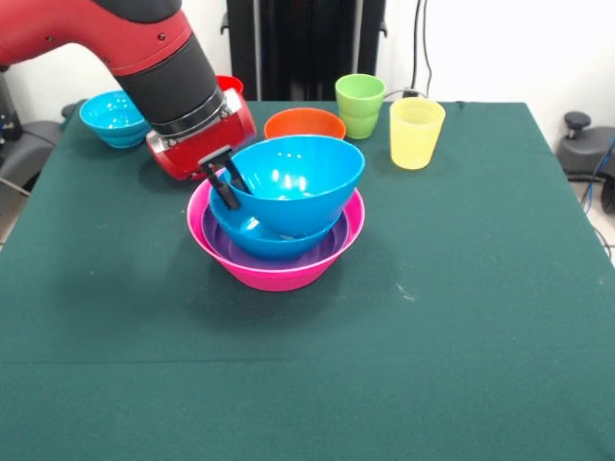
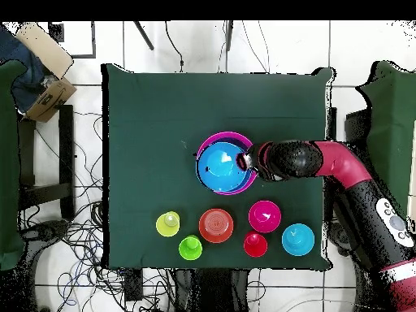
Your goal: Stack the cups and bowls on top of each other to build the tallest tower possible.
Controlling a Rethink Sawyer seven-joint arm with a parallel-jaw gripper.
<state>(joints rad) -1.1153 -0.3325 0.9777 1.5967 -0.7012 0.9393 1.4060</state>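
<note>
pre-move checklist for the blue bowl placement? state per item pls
1. Jaws on the top blue bowl: gripper sits at its rim, one jaw inside, one outside. Ok.
2. Bowl seated level: not ok, it tilts, raised on the side away from the gripper.
3. Base: pink bowl holds the purple bowl and a lower blue bowl, centred. Ok.
4. Space around the tower: orange bowl stands close behind it. Cannot tell if they touch.
5. Next pieces upright: green cup, yellow cup. Ok.
</note>
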